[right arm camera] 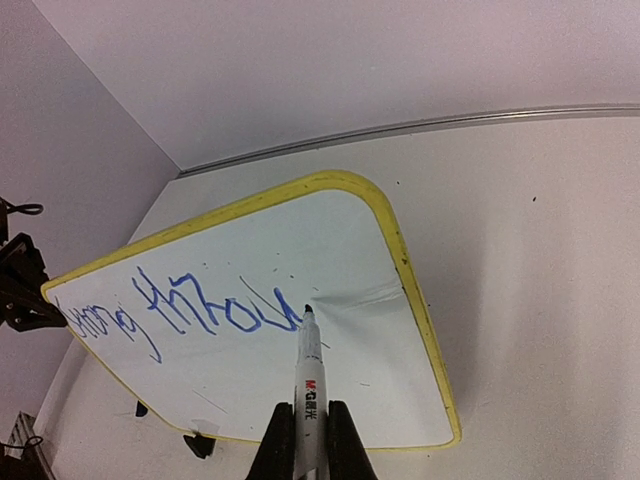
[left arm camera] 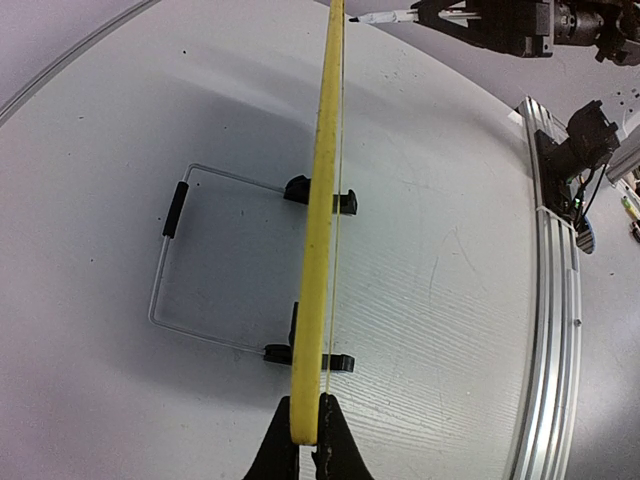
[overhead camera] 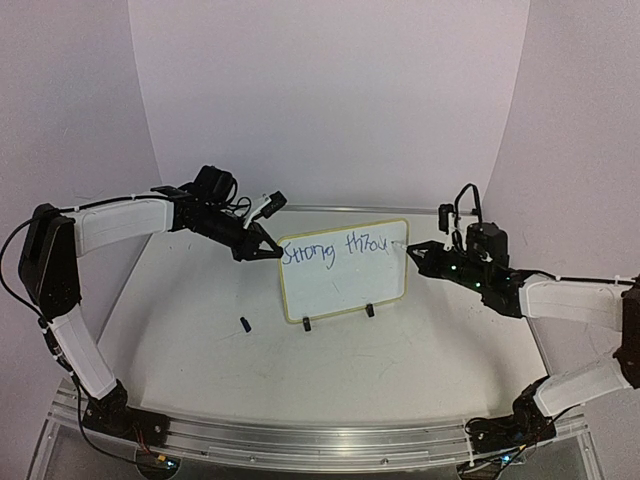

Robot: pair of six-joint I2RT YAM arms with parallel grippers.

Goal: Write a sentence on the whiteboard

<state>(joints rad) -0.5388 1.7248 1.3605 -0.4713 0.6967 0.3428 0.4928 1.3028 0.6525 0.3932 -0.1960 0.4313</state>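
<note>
Near edge: metal rail [overhead camera: 300, 440] carrying both arm bases. On the table [overhead camera: 200, 370], a small dark pen cap [overhead camera: 244, 324] lies loose, left of centre and apart from everything else.

Mid-table: the whiteboard [overhead camera: 343, 270] stands on two black feet [overhead camera: 307, 323], leaning back on a wire prop [left arm camera: 165, 270]. Its long axis runs left to right, between the two claws.

Left claw [left arm camera: 306, 425]: closed narrow on the yellow frame at the board's left end, pinching it edge-on. It reads as a steadying hold.

Right claw [right arm camera: 310, 420]: closed on a pen [right arm camera: 308, 370], which points forward at the board face. The tip hovers close to the white surface just after the last blue letter (top line reads roughly "Strong throu", last word apparently unfinished).

Key relation: the pen sits near the board's right edge, with only a thin bare strip between tip and frame. The open area lies below the line and back toward the left claw. Judgement: the right arm is the writer, and the sentence likely needs a drop to a second line.

Far side: plain pale backdrop.
</note>
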